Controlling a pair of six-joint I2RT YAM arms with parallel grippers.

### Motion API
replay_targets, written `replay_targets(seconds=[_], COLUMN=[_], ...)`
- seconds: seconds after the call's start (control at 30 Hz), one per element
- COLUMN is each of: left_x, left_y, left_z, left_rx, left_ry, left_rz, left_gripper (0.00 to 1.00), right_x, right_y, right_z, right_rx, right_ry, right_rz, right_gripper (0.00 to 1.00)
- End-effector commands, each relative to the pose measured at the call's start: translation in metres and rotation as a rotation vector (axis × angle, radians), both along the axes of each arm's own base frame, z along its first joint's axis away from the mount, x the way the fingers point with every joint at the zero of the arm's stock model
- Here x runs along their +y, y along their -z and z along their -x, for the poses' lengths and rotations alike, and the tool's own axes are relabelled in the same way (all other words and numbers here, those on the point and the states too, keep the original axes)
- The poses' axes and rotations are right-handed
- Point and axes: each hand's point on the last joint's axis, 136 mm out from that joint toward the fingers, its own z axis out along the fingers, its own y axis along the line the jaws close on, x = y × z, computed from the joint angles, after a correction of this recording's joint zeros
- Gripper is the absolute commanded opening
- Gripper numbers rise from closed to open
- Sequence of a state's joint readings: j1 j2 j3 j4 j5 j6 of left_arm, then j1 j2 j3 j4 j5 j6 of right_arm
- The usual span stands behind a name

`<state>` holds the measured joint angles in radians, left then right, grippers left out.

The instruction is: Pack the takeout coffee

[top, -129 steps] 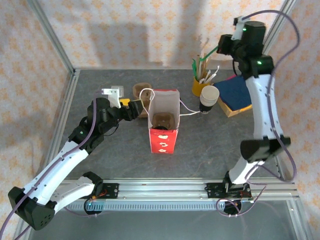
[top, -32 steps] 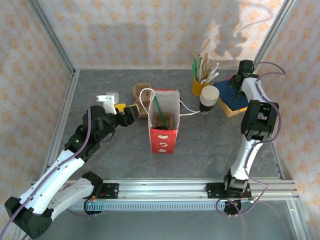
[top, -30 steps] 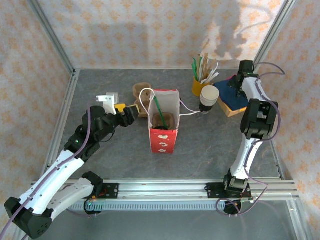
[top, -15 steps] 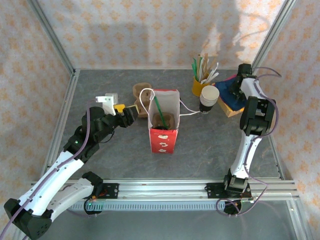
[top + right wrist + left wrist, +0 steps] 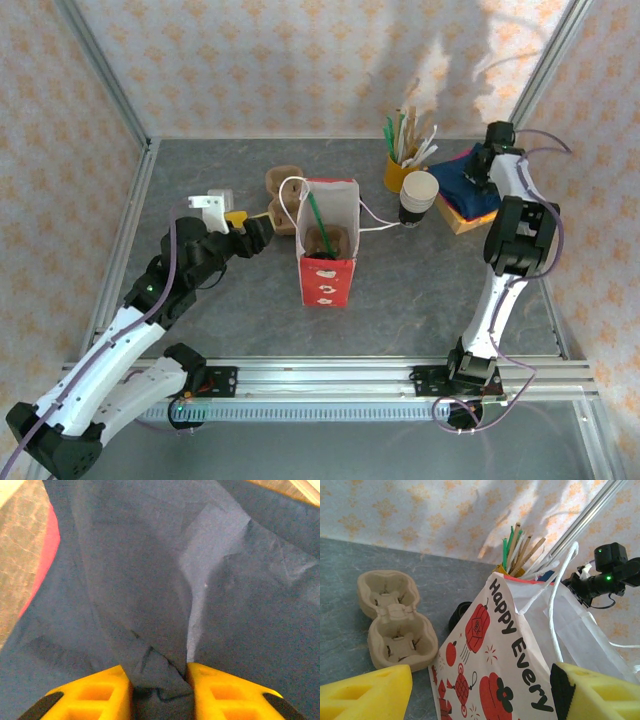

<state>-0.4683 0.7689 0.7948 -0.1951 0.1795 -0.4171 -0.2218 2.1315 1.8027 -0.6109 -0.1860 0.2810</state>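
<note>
The grey table (image 5: 220,330) carries an upright bag (image 5: 326,280) near its middle, with a carrier (image 5: 282,186) just behind it to the left. A black lid (image 5: 459,616) lies beside the carrier. Back right stand a yellow cup (image 5: 397,173) of sticks, a cup (image 5: 416,200) just in front of it, and a board (image 5: 462,221) under napkins (image 5: 462,188).

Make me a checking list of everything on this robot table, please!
Surface: grey table, no spills seen.
Job's things: paper cup sits open-topped near the yellow stick cup, outside the red-and-white bag; black lid lies on the table behind the bag.
Clutter: pulp carrier beside the bag; green stick standing inside the bag; blue napkin pile at the far right.
Grippers: left gripper open, facing the bag; right gripper pinching a fold of the blue napkin.
Cables: purple cables run along both arms; no snags seen.
Surroundings: patterned walls, metal frame.
</note>
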Motion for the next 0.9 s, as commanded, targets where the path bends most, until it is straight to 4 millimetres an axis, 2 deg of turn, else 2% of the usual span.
replay_targets(seconds=[0.0,0.2,0.43,0.6,0.77,0.87], left_x=[0.007,0.007,0.008,0.007,0.007,0.008], left_y=[0.001,0.001,0.0,0.001,0.003,0.004], left_z=[0.001,0.003,0.004,0.005,0.006,0.006], left_rx=[-0.006,-0.005,-0.009,-0.009,-0.006,-0.002], left_ry=[-0.022,-0.018,-0.021,-0.016,-0.014,-0.015], left_rz=[-0.019,-0.012,-0.009,-0.003,-0.002,-0.006], left_gripper=[0.75,0.75,0.75,0.75,0.75,0.75], right_x=[-0.002,-0.001,0.001,-0.002,-0.003,-0.004], right_y=[-0.045,-0.068,-0.079,-0.074,-0.06,-0.061], right_z=[-0.003,-0.002,0.001,0.004,0.008,0.008], right_rx=[-0.102,-0.149,-0.161,-0.15,-0.126,-0.13], right_ry=[0.006,0.001,-0.005,-0.002,0.001,0.005], right_rz=[-0.008,-0.012,-0.016,-0.005,-0.018,-0.019], right_gripper=[0.29,0.28,0.3,0.33,0.27,0.25])
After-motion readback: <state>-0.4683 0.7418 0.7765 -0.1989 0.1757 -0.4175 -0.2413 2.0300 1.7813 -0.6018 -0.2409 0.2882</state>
